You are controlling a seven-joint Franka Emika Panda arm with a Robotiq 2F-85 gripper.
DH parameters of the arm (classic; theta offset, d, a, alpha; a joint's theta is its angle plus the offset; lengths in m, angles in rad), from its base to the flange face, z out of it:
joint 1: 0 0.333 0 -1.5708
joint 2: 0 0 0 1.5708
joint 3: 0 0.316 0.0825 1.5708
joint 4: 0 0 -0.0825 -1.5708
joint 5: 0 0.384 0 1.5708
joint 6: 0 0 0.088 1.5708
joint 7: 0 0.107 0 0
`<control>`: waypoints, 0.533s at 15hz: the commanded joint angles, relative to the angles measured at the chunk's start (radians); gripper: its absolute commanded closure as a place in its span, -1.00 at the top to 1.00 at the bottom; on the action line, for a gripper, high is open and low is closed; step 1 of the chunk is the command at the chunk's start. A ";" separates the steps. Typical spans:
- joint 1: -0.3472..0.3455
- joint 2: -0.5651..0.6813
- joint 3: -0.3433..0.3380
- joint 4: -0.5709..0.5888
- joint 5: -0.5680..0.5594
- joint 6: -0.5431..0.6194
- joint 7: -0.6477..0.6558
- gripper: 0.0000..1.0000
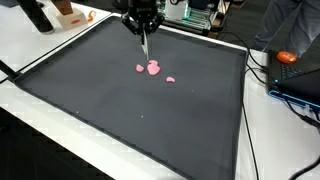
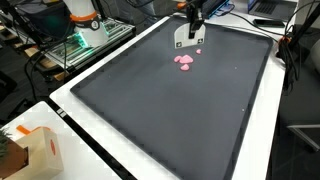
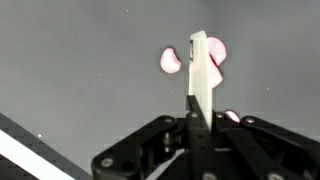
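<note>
My gripper (image 1: 142, 30) hangs over the far part of a dark grey mat (image 1: 120, 110) and is shut on a thin white flat tool (image 1: 144, 48). The tool points down at a small cluster of pink pieces (image 1: 153, 68) on the mat, its tip just above or behind them. In the wrist view the white tool (image 3: 200, 70) stands up from the jaws (image 3: 200, 125), with pink pieces (image 3: 172, 61) on either side of its tip. The gripper (image 2: 190, 22), tool (image 2: 185, 38) and pink pieces (image 2: 185, 60) show in both exterior views.
The mat lies on a white table (image 2: 95, 160). A cardboard box (image 2: 40, 150) stands at a corner of the table. Lit equipment (image 2: 80, 40) and cables lie past the mat's edge. An orange object (image 1: 287, 57) and a laptop (image 1: 298, 82) sit at the side.
</note>
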 commanded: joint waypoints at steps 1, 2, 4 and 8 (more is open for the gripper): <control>0.044 -0.005 0.002 0.049 -0.027 -0.079 0.117 -0.98; 0.057 0.002 0.004 0.070 -0.036 -0.099 0.149 -0.98; 0.082 0.018 0.008 0.110 -0.050 -0.137 0.206 -0.98; 0.127 0.066 0.019 0.203 -0.073 -0.234 0.294 -0.98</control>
